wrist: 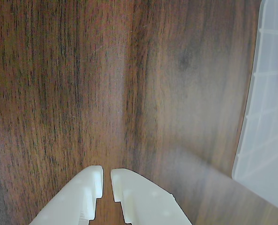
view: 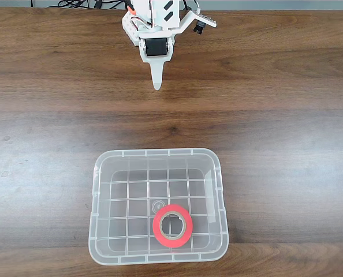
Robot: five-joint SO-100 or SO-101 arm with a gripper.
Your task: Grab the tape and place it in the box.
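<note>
Red tape roll [view: 172,225] found lying flat on the grid floor of the clear plastic box [view: 94,196], toward the near right part in the fixed view, cardboard core facing up. Placement judged complete. White two-finger gripper [view: 156,85] parked at the far edge of the wooden table [view: 287,115], well apart from the box, carrying nothing. In the wrist view, gripper [wrist: 106,179] fingertips nearly together, only a narrow slit between them, bare wood beneath and one box wall at the right edge. Remaining hazards judged slight: a low sweep toward the box could catch the flanged rim and shove or tip the light container, possibly spilling the roll. Cables [view: 90,4] noted behind the arm base; snagging on a wide swing possible. No obstruction noted on the table between gripper and box.
</note>
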